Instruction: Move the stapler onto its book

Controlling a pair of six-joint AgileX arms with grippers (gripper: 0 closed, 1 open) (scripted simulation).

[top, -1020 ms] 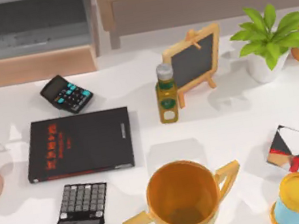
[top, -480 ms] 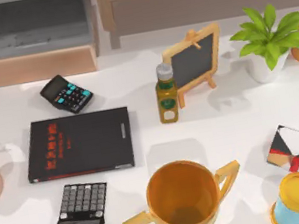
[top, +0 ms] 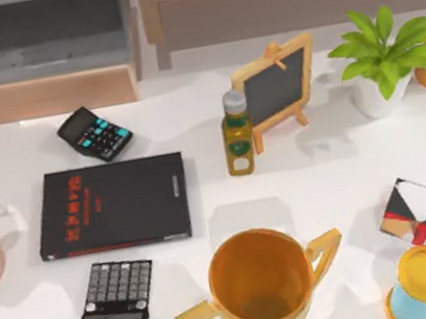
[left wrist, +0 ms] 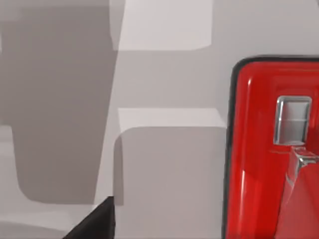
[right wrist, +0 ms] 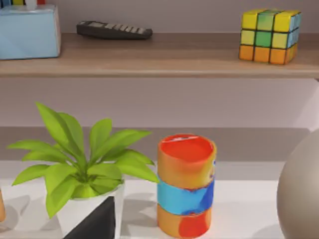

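The red stapler (left wrist: 264, 164) lies on the white table, seen close up in the left wrist view; its metal catch faces the camera and part of it runs out of the picture. A dark wedge of my left gripper (left wrist: 94, 224) shows at that view's edge, apart from the stapler. The black book (top: 114, 205) with red lettering lies flat at the table's left in the top view, its cover bare. A dark wedge of my right gripper (right wrist: 97, 221) shows in the right wrist view, in front of the plant.
Around the book are a small calculator (top: 95, 133) behind it and a larger calculator (top: 116, 296) in front. A gold trophy cup (top: 260, 286), an oil bottle (top: 236, 133), a small chalkboard (top: 276, 87), a potted plant (top: 380, 58), a patterned square (top: 409, 210) and cans (top: 424, 284) fill the middle and right.
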